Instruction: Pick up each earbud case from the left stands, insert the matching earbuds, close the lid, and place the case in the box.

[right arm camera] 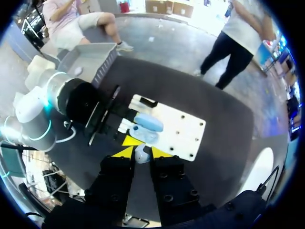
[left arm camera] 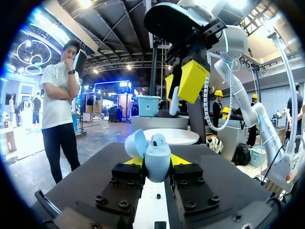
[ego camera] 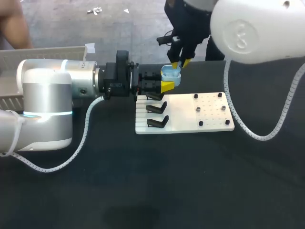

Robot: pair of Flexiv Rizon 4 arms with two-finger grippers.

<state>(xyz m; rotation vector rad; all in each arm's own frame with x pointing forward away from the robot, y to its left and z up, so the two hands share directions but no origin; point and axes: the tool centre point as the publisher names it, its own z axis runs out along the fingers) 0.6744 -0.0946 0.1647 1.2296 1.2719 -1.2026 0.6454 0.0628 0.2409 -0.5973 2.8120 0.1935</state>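
The left gripper [left arm camera: 157,163] is clamped narrowly on the open blue case [left arm camera: 157,153], with its lid [left arm camera: 135,143] tipped back. A rounded piece in the case's mouth, perhaps an earbud, is hard to make out. The print on the gripper's body is too small to read. The right gripper [right arm camera: 141,151] hangs just above the case, pinching a light-blue earbud [right arm camera: 142,156] that its tips mostly hide. Near them lies a white board [ego camera: 190,112] with black stands [ego camera: 157,121]. The box [ego camera: 47,52], partly hidden by the left arm, sits well apart from the case.
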